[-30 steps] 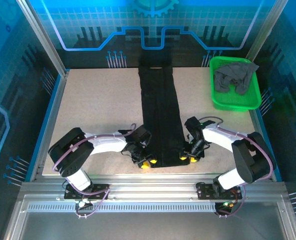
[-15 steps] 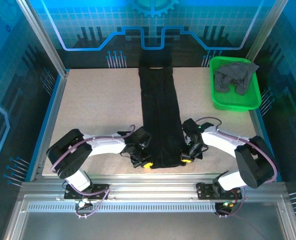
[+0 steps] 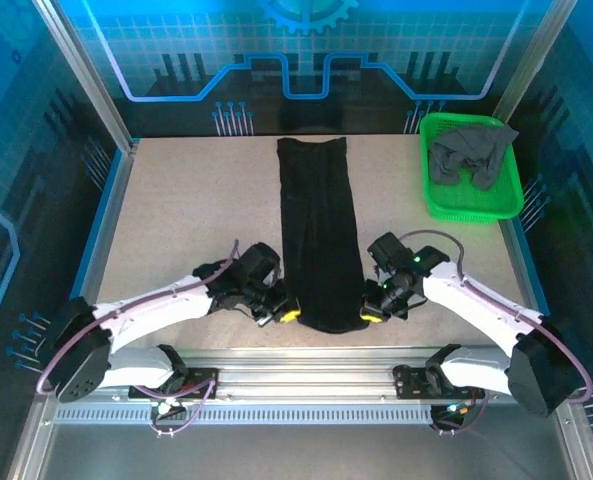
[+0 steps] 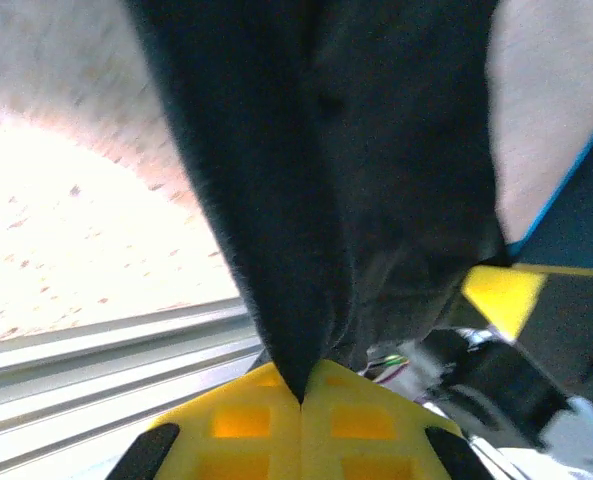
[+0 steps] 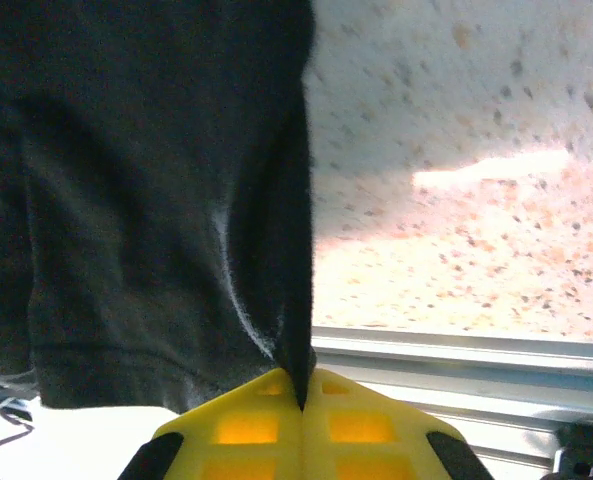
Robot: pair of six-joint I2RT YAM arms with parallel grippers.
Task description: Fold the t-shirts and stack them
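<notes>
The black t-shirt [image 3: 319, 235] lies as a long narrow strip down the middle of the table, from the back edge to near the front. My left gripper [image 3: 288, 314] is shut on its near left corner, and the yellow fingers [image 4: 238, 420] pinch the black cloth [image 4: 276, 200]. My right gripper [image 3: 371, 315] is shut on the near right corner, the black t-shirt [image 5: 146, 200] hanging from its yellow fingers [image 5: 361, 425]. The near end is lifted off the table. The dark grey t-shirt [image 3: 471, 150] lies crumpled in the green basket [image 3: 446, 195].
The green mesh basket stands at the back right corner of the table [image 3: 196, 220]. A metal rail [image 3: 306, 385] runs along the front edge below the arms. Speckled tabletop lies bare on both sides of the black strip.
Both grippers have risen with the shirt's near corners. The far end of the black shirt has slid toward me, off the back edge.
</notes>
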